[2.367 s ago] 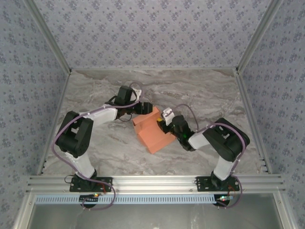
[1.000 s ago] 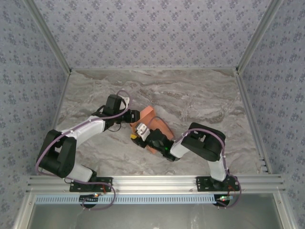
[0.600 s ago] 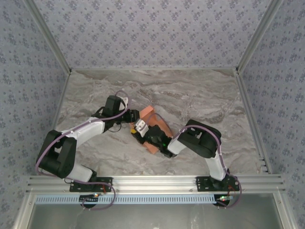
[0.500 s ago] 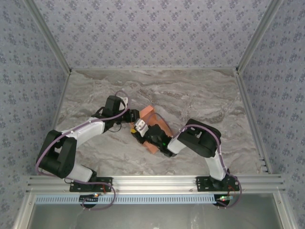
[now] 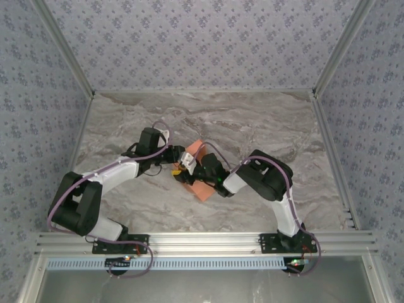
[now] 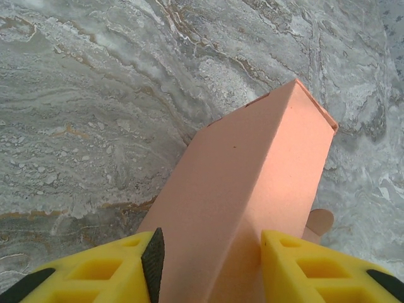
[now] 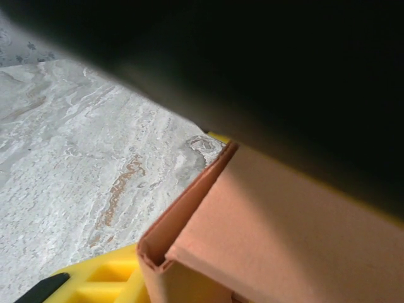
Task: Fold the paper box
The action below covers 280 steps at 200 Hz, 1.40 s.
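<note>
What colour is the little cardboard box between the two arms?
The paper box is plain salmon-orange, no print; the left wrist view shows it best.

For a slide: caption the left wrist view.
Left end effector grips the salmon paper box on the marble table.

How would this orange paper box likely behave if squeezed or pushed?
Probably crushable: the paper box has thin single-sheet walls and looks hollow. Likely light, sliding easily on the smooth table. Its flat faces suggest it won't roll.
</note>
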Motion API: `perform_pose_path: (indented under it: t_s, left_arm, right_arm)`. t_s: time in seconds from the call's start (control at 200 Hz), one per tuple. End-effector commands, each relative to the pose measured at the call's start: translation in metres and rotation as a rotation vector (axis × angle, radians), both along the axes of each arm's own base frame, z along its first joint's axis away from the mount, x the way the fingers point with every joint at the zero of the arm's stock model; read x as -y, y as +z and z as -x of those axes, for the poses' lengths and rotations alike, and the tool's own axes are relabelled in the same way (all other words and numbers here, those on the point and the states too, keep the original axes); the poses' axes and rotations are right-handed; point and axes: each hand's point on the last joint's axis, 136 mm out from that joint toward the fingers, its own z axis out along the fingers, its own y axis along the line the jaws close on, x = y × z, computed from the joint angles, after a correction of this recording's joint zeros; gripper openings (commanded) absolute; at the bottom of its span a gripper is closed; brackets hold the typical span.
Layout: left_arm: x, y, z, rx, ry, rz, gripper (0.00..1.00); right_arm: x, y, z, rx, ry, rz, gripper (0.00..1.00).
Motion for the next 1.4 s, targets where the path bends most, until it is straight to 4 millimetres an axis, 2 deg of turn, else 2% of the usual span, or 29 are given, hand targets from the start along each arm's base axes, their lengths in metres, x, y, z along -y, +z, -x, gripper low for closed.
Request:
perform_pose_path:
  t_s: [0.0,0.17,0.28,0.455,0.56,0.795,1.039,1.164,1.394]
  left_arm:
    - [-0.014,-0.046,0.029,-0.17,0.007,-0.086,0.44]
    - [-0.012,-0.047,0.028,-0.174,0.005,-0.077,0.44]
    - [-0.011,-0.046,0.027,-0.171,-0.008,-0.075,0.45]
    - [-0.009,-0.041,0.027,-0.156,-0.03,-0.077,0.47]
    - [-0.006,-0.041,0.027,-0.164,-0.041,-0.066,0.47]
    - [-0.015,-0.029,0.015,-0.128,-0.018,-0.057,0.51]
    - [-0.03,-0.012,0.006,-0.088,-0.005,-0.067,0.61]
    - [-0.042,-0.012,0.011,-0.09,0.004,-0.105,0.61]
    - [-0.057,-0.018,0.03,-0.089,0.012,-0.162,0.58]
  right_arm:
    - [-0.011,0.008,0.004,0.027,0.061,-0.012,0.36]
    - [-0.014,0.004,0.002,0.085,0.068,0.011,0.26]
    - [-0.019,-0.01,0.002,0.07,0.096,0.059,0.23]
    - [-0.018,-0.022,0.002,0.019,0.132,0.065,0.25]
    - [-0.015,-0.024,0.006,0.01,0.145,0.077,0.31]
    - [0.005,-0.02,0.017,0.011,0.147,0.11,0.36]
    - [0.018,-0.019,0.024,0.004,0.119,0.103,0.38]
    - [0.022,-0.011,0.023,0.023,0.097,0.087,0.38]
    - [0.021,0.015,0.015,0.095,0.024,0.019,0.39]
